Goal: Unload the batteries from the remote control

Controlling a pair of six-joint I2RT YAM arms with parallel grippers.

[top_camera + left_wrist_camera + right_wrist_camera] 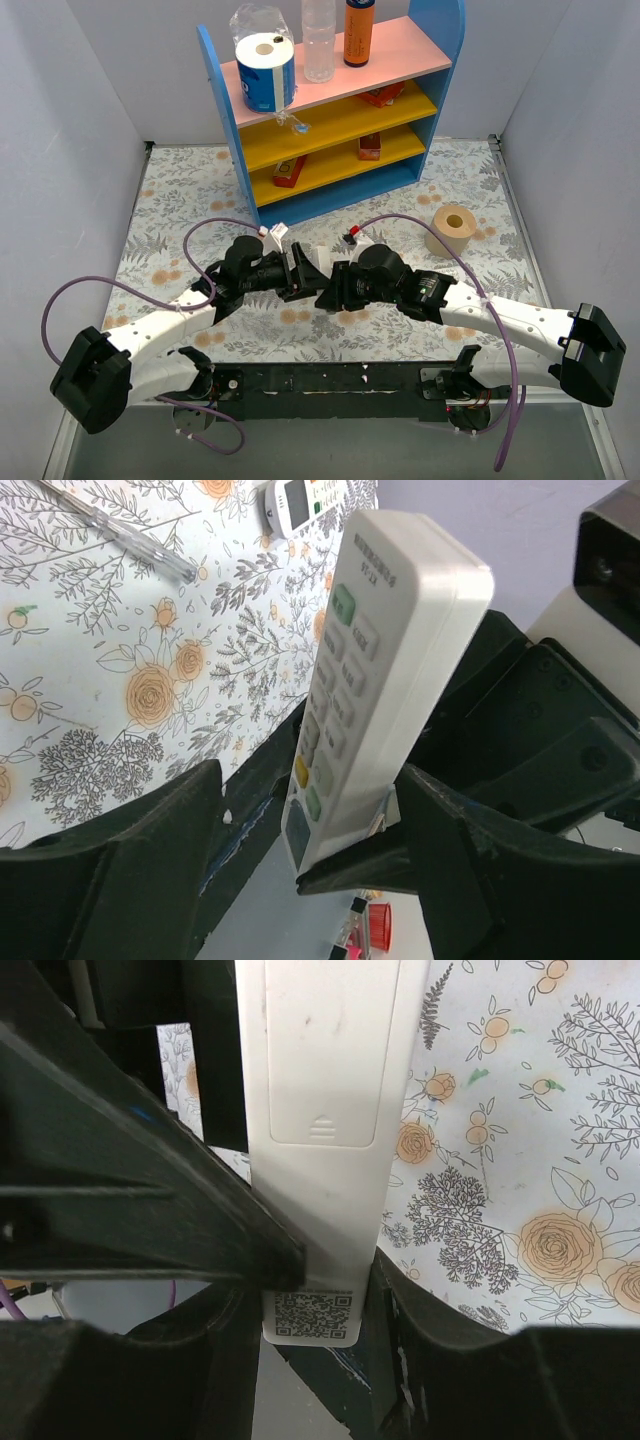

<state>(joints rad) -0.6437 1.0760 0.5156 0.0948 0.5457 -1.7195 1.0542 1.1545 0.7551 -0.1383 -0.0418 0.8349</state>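
Observation:
A white remote control (370, 680) is held off the table between the two arms (311, 257). The left wrist view shows its button face. The right wrist view shows its back (322, 1110), with the battery cover in place and a QR label at the near end. My right gripper (315, 1300) is shut on that near end, one finger on each long side. My left gripper (312, 780) is open around the remote. Its right finger (480, 870) lies close against the remote's back edge, and its left finger (140, 870) stands well apart. The batteries are hidden.
A second remote (300, 505) and a thin grey stick (120, 530) lie on the flowered cloth beyond the grippers. A blue and yellow shelf (330, 110) stands at the back, and a tape roll (452, 228) sits to its right. Grey walls close in both sides.

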